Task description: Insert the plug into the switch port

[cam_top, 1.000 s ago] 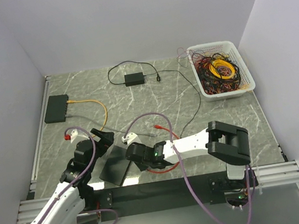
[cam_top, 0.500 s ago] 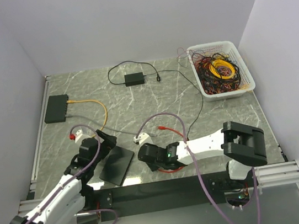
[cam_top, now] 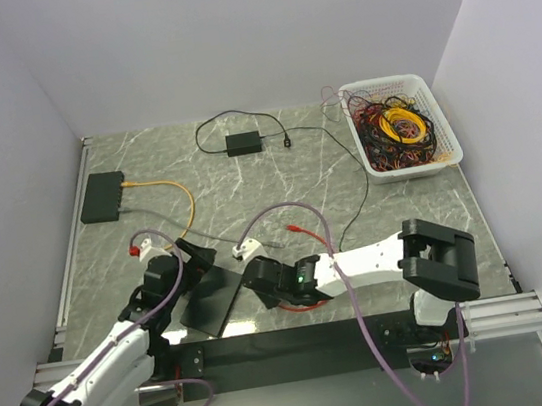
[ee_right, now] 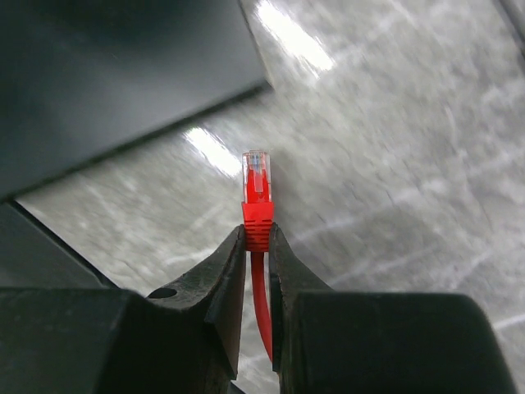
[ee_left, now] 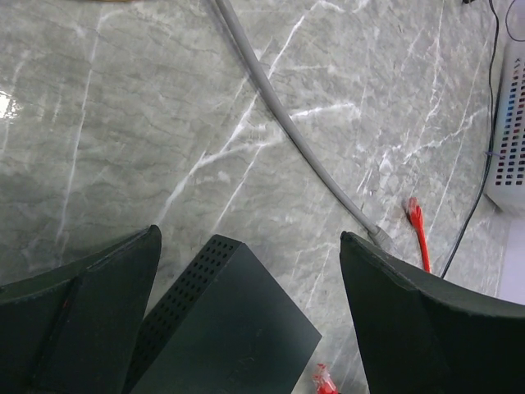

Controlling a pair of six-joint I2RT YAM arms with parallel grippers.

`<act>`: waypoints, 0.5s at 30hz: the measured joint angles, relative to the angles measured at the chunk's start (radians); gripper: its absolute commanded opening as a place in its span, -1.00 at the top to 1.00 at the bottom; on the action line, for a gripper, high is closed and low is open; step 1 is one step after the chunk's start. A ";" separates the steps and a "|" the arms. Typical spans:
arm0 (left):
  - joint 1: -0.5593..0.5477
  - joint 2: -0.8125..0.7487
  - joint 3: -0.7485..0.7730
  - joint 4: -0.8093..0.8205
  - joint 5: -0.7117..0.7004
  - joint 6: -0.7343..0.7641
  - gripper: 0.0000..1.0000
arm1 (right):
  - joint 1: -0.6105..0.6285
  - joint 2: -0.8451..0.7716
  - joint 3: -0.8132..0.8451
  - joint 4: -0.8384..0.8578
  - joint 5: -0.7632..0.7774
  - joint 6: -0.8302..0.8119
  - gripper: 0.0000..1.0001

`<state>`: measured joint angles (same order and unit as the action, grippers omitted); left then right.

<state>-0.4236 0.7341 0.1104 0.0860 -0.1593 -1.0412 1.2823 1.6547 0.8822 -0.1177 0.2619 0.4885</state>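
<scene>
Now | right jaws pinch red plug (ee_right: 257, 195) | left jaws wide apart at switch (ee_left: 230, 328)

The left arm (cam_top: 106, 359) lies low and reaches forward from its base. The left hand (ee_left: 250, 240) is wide open, with its two fingers (ee_left: 90, 287) far apart. The right arm (cam_top: 370, 262) bends at the elbow and stretches across to the left. The right hand (ee_right: 257, 240) is closed tight, pinching a red plug (ee_right: 256, 193) between its fingertips.
</scene>
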 measured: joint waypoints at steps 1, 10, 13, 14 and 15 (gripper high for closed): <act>-0.001 0.000 -0.002 0.005 0.003 0.000 -0.93 | 0.000 0.005 0.008 0.002 -0.001 -0.004 1.00; -0.004 0.047 -0.004 0.064 0.026 0.005 -0.92 | 0.000 0.049 0.053 0.009 -0.021 -0.026 1.00; -0.009 0.061 -0.004 0.082 0.032 0.005 -0.92 | 0.000 0.056 0.055 0.011 -0.027 -0.029 1.00; -0.011 0.064 -0.004 0.086 0.034 0.005 -0.92 | 0.000 0.058 0.055 0.011 -0.029 -0.029 1.00; -0.013 0.066 -0.004 0.089 0.035 0.005 -0.92 | 0.000 0.061 0.058 0.011 -0.031 -0.029 1.00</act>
<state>-0.4366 0.7998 0.1066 0.1749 -0.1242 -1.0367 1.2823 1.7161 0.9405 -0.1070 0.2314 0.4591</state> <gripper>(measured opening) 0.960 0.197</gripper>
